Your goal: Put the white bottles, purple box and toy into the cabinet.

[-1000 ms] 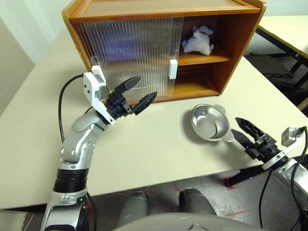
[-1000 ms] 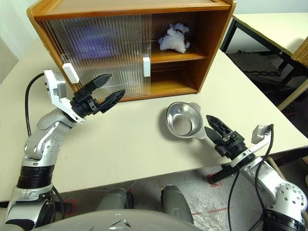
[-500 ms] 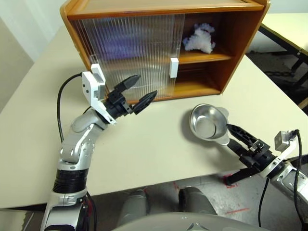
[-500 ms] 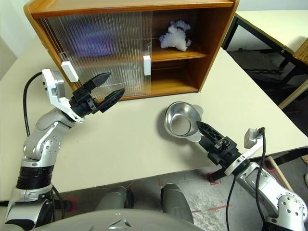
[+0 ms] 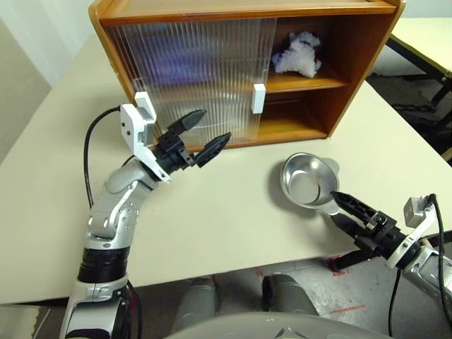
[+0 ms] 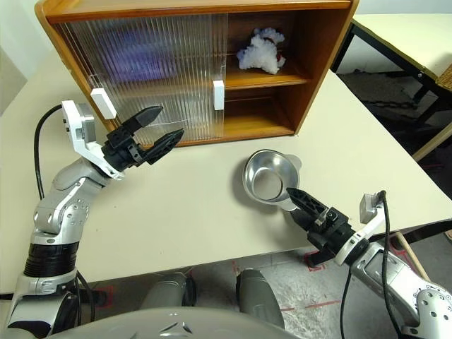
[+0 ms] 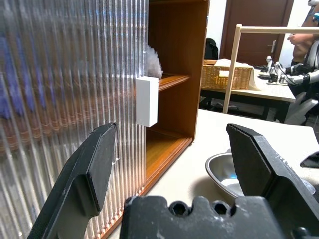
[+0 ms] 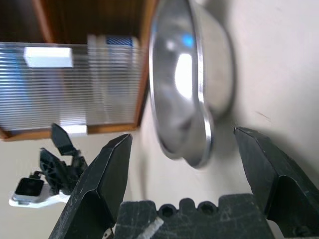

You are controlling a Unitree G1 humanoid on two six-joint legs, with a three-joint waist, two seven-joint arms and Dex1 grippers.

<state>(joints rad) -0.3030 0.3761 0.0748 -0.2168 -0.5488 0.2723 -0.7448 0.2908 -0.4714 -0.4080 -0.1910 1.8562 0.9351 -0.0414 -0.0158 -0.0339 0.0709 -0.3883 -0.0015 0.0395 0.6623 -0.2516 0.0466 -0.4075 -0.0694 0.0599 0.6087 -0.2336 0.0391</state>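
The cabinet (image 5: 353,78) stands at the back of the table, its ribbed doors slid left and its right part uncovered. The toy (image 5: 296,56), fluffy and white, sits on the upper shelf there. A purple blur behind the ribbed door (image 5: 173,67) is the purple box. The white bottles are hidden. My left gripper (image 5: 215,125) hangs open and empty just in front of the doors, near the white handle (image 7: 146,101). Low at the table's near right edge, my right gripper (image 5: 332,206) is open and empty, its tips at the near rim of a metal dish (image 8: 169,74).
The shallow metal dish (image 5: 293,173) lies on the table in front of the cabinet's uncovered part. A second table (image 5: 424,42) stands to the right across a gap. A wicker basket (image 7: 222,77) and a person (image 7: 304,42) show far behind.
My right gripper has drawn back toward the near table edge and swung left, so its tips now point at the dish's rim. The left arm has stayed still.
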